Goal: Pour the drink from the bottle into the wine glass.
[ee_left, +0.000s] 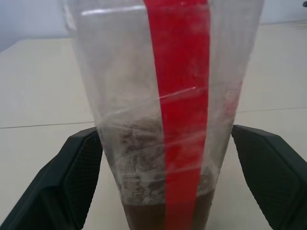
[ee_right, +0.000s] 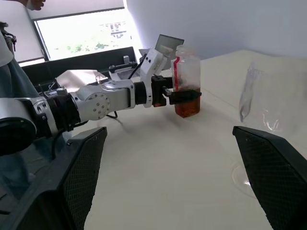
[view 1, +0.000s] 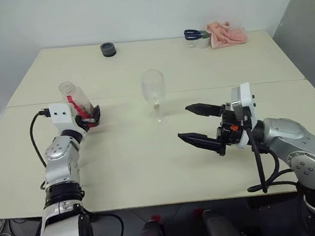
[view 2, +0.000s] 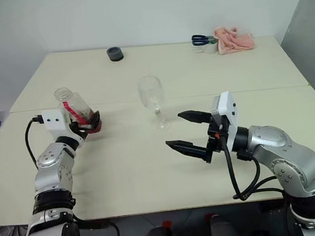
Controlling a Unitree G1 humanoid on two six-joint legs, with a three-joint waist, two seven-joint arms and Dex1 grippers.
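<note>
At the left, the left gripper (view 1: pixel 90 117) pinches the bottle (view 1: pixel 77 104) near its base, holding it upright and uncapped; its fingers are largely hidden behind the wrist. The drink (ee_right: pixel 187 103) fills only the bottle's bottom. The empty wine glass (view 1: pixel 154 95) stands mid-table, well apart from both arms. At the right, the right gripper (view 1: pixel 196 123) hovers spread and empty. Far back, scissors handles (view 1: pixel 192 34) are half-hidden beside a pink cloth (view 1: pixel 226 34).
</note>
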